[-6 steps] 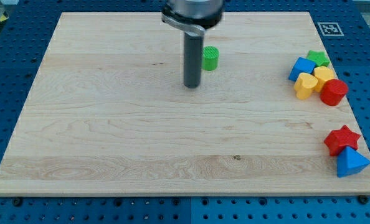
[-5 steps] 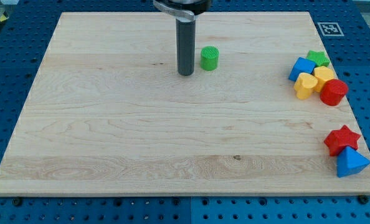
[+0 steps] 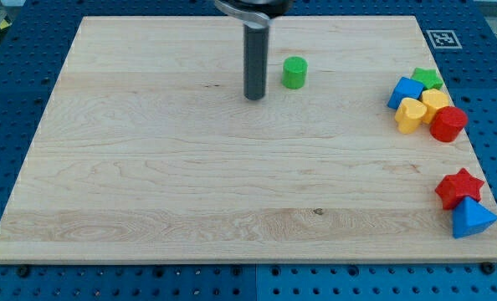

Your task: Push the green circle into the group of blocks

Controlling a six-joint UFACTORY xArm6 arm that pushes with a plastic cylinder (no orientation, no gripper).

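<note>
The tip (image 3: 254, 98), a bare rod grasping nothing, stands apart from the green circle (image 3: 294, 73), just down-left of it; the block group (image 3: 424, 102) lies far right

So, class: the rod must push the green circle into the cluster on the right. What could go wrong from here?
1. My tip sits left of and slightly below the green circle; an off-centre push may send it toward the view's top edge.
2. A hard shove could scatter the blue block and yellow heart.
</note>
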